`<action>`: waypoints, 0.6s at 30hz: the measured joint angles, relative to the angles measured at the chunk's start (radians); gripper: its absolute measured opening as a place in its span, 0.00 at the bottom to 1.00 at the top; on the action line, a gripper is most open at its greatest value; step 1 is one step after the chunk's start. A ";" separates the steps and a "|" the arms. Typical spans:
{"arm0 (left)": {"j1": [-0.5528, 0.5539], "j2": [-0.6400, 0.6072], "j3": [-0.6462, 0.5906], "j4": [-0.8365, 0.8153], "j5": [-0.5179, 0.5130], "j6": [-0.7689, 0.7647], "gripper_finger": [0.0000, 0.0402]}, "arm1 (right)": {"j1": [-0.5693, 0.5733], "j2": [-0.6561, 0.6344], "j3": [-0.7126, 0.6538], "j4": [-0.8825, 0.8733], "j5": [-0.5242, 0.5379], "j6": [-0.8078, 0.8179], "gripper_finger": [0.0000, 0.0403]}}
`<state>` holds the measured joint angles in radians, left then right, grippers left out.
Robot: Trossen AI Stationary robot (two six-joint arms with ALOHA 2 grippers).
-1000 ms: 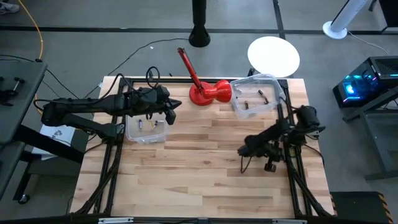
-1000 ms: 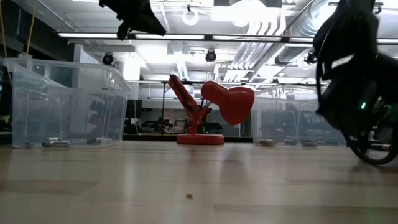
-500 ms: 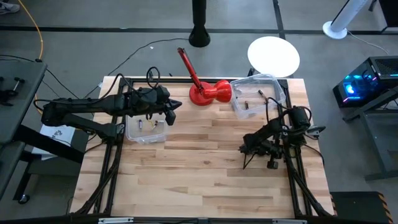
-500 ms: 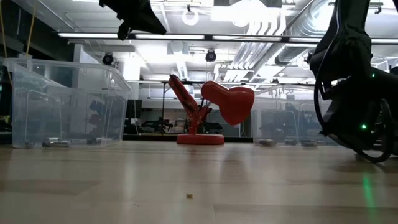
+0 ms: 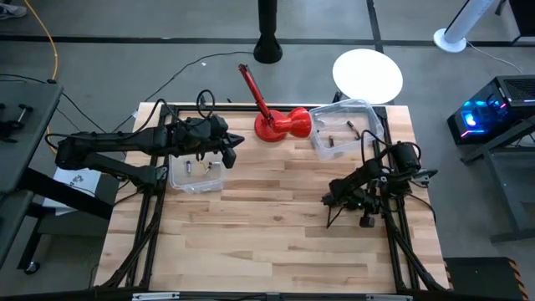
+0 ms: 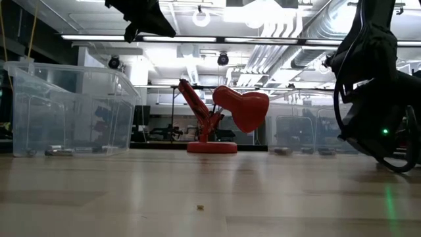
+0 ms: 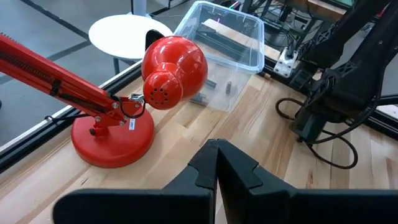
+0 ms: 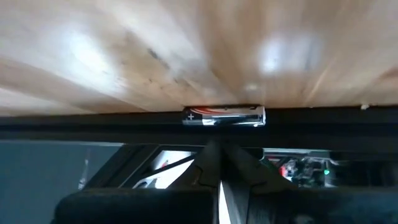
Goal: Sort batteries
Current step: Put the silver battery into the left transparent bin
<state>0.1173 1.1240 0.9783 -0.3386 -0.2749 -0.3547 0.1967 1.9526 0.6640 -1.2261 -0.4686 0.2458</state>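
Batteries lie in two clear bins: two (image 5: 189, 167) in the left bin (image 5: 196, 177), others (image 5: 330, 140) in the right bin (image 5: 343, 125), which also shows in the left wrist view (image 7: 227, 37). My left gripper (image 5: 230, 157) hangs shut above the left bin's right rim, holding nothing (image 7: 216, 165). My right gripper (image 5: 328, 201) is low over the table's right part, shut (image 8: 214, 155). In its wrist view one silvery battery (image 8: 224, 116) lies along a black rail at the wood's edge, just beyond the fingertips and apart from them.
A red desk lamp (image 5: 280, 125) stands at the far middle between the bins, its head drooping (image 6: 240, 108). Black frame rails (image 5: 389, 226) and cables run along the table's right side. The wooden top (image 5: 267, 226) stretches toward the near edge.
My right gripper has sunk a little toward the table and rolled slightly, staying shut.
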 joint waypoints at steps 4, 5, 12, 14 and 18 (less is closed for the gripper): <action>0.000 0.000 0.000 -0.003 0.000 0.000 0.00 | 0.002 0.000 0.002 0.001 0.025 -0.061 0.00; 0.000 0.000 0.000 -0.004 0.000 0.000 0.00 | 0.001 0.000 0.002 0.001 0.029 -0.072 0.00; 0.000 0.000 0.000 -0.009 0.000 0.000 0.00 | 0.003 -0.019 0.045 0.019 0.109 -0.173 0.00; 0.000 0.000 0.000 -0.009 0.000 0.000 0.00 | 0.002 -0.040 0.060 0.057 0.131 -0.192 0.00; 0.000 0.000 0.000 -0.009 0.000 0.000 0.00 | 0.002 -0.088 0.067 0.064 0.143 -0.191 0.00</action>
<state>0.1173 1.1240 0.9783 -0.3479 -0.2749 -0.3546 0.1989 1.8647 0.7305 -1.1618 -0.3261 0.0544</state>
